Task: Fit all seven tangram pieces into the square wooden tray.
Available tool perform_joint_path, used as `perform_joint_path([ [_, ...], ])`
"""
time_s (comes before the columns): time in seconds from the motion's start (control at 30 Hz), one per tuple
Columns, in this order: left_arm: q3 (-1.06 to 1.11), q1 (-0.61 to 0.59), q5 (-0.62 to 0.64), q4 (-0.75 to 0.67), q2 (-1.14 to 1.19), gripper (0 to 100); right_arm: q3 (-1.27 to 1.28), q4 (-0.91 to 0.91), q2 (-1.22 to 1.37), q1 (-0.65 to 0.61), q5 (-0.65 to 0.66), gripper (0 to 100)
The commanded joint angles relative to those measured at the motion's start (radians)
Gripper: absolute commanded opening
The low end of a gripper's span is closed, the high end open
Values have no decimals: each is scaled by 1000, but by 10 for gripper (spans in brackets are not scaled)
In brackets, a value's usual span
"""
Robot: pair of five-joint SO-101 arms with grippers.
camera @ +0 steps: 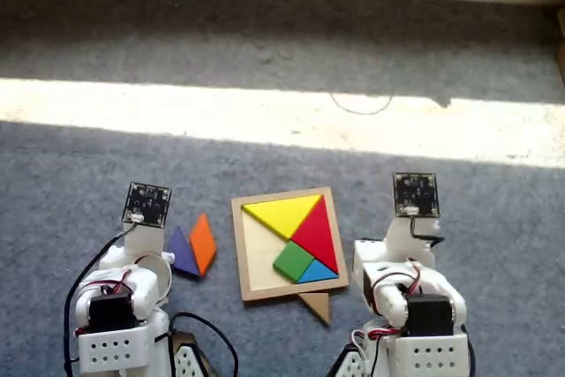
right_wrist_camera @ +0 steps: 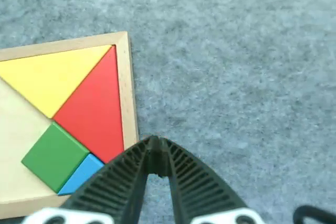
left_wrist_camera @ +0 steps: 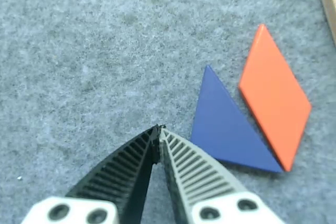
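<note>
No text, number or sign can be read. The left circuit board (camera: 147,204) and the right circuit board (camera: 416,193), one on each arm's wrist, may carry fine print, but it is too small to tell. The tangram pieces (camera: 316,231) and wooden tray (camera: 258,258) show plain faces.

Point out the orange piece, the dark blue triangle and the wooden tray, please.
orange piece (left_wrist_camera: 274,98), left wrist view, middle of its top face.
dark blue triangle (left_wrist_camera: 226,127), left wrist view, middle of its top face.
wooden tray (camera: 259,256), high view, bare part of its floor.
</note>
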Motion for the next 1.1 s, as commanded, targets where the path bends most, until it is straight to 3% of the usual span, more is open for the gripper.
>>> perform_joint_path([
  [0.0,19,68,6,8,-28,30,16,-2,-77,64,9,5],
  [0.2,19,289,8,6,-28,30,18,1,-137,140,-2,5],
  [0.33,19,298,8,6,-28,30,19,-1,-148,228,-123,5],
  [0.63,-101,289,8,14,-28,28,127,-2,-150,315,-124,5],
  [0.73,-179,232,3,9,-30,31,157,-2,-150,349,-124,5],
  [0.9,-337,205,-163,-55,-28,32,166,-2,-150,390,-123,5],
  [1.07,-452,249,-175,-57,-18,111,168,-2,-150,394,-123,5],
])
